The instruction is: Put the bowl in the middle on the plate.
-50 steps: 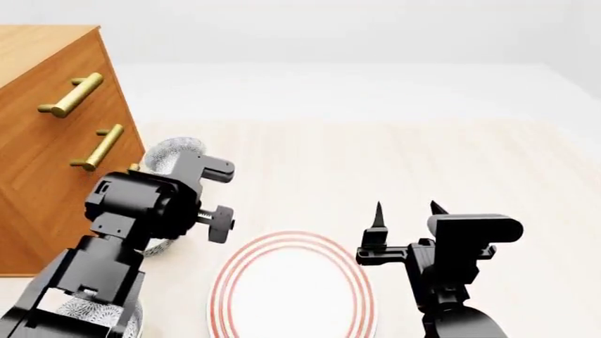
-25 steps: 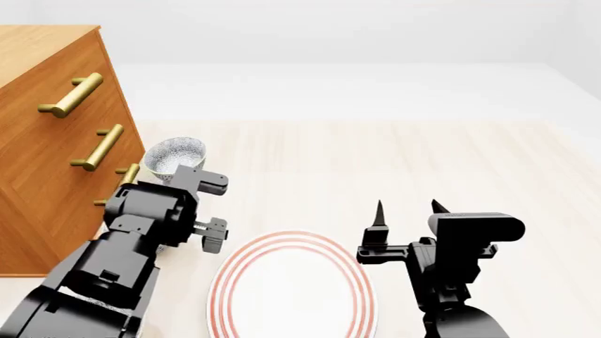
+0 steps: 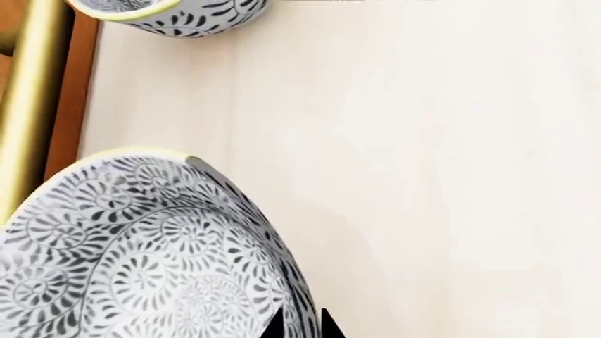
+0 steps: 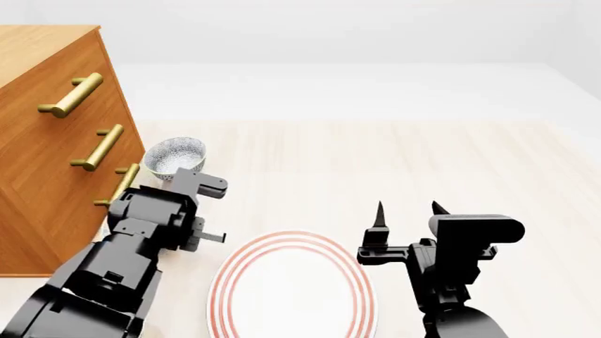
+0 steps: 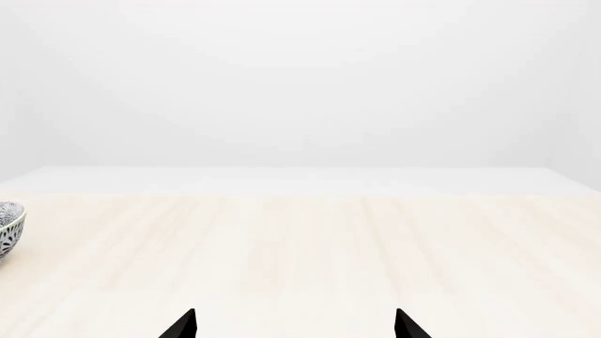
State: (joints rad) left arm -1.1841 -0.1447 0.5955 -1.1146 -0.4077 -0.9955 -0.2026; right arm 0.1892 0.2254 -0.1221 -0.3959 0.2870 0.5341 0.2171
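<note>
The bowl (image 3: pixel 141 246), grey-and-white patterned with a pale rim, fills the near part of the left wrist view. My left gripper (image 3: pixel 300 325) has its two dark tips close together, one on each side of the bowl's wall, shut on it. In the head view my left arm (image 4: pixel 150 225) covers this bowl. The plate (image 4: pixel 291 289), white with red rings, lies to the right of that arm. My right gripper (image 4: pixel 407 211) stands open just right of the plate, holding nothing, and its tips also show wide apart in the right wrist view (image 5: pixel 294 325).
A look-alike bowl (image 4: pixel 174 156) sits farther back beside the wooden dresser (image 4: pixel 47 141) and shows again in the left wrist view (image 3: pixel 179 14). A brass drawer handle (image 3: pixel 28 91) runs close beside the held bowl. A bowl's edge (image 5: pixel 8 229) shows in the right wrist view.
My left arm has come down and forward over the middle bowl, now hiding it and the nearest bowl in the head view. The right arm and the plate have not moved.
</note>
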